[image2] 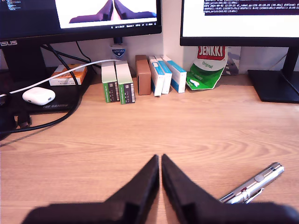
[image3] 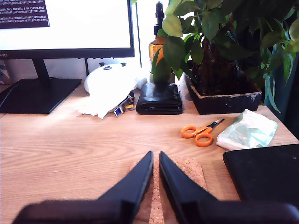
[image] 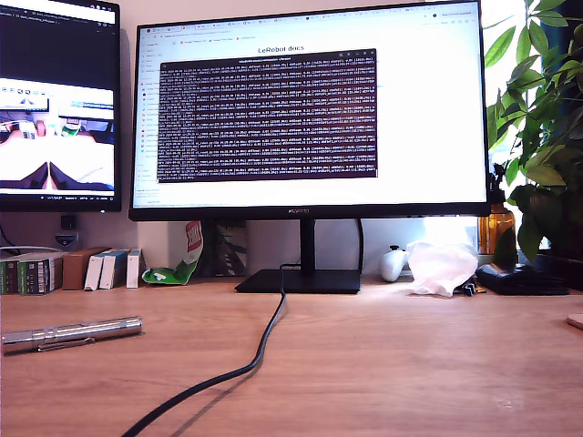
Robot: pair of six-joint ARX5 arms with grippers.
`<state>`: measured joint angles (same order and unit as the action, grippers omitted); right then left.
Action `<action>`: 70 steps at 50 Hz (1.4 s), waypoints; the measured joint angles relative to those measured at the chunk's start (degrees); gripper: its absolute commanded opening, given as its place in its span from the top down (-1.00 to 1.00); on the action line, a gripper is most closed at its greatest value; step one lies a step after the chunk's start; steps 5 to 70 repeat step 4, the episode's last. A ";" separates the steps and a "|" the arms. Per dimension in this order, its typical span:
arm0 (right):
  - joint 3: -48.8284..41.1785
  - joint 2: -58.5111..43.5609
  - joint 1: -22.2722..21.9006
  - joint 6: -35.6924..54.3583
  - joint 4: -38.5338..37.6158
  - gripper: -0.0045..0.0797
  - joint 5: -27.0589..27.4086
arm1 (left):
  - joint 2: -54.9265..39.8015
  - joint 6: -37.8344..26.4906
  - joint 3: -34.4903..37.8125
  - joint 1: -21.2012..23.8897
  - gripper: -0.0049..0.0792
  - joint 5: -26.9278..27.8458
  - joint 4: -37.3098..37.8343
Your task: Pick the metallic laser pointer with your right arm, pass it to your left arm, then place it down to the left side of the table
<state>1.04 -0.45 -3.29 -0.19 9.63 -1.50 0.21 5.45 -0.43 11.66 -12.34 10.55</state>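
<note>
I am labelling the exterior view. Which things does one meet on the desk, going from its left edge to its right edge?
Metallic laser pointer → small boxes → green and white packet → black cable → monitor stand → white crumpled bag → black wallet.

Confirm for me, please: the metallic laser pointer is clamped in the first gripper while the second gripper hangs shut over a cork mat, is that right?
Not quite. The metallic laser pointer is not clamped: the first wrist view shows it lying on the table beside my first gripper, which is shut on nothing. My second gripper does hang shut over the cork mat.
</note>
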 measured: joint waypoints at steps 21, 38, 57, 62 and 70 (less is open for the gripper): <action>0.00 0.00 0.00 0.00 0.00 0.92 0.00 | 0.00 0.00 0.00 0.00 0.91 0.00 0.02; 0.00 0.00 0.00 0.00 0.00 0.92 0.00 | 0.00 0.00 0.00 0.00 0.91 0.00 0.02; 0.00 0.00 0.00 0.00 0.00 0.92 0.00 | 0.00 0.00 0.00 0.00 0.91 0.00 0.02; 0.00 0.00 0.00 0.00 0.00 0.92 0.00 | 0.00 0.00 0.00 0.00 0.91 0.00 0.02; 0.00 0.00 0.00 0.00 0.00 0.92 0.00 | 0.00 0.00 0.00 0.00 0.91 0.00 0.02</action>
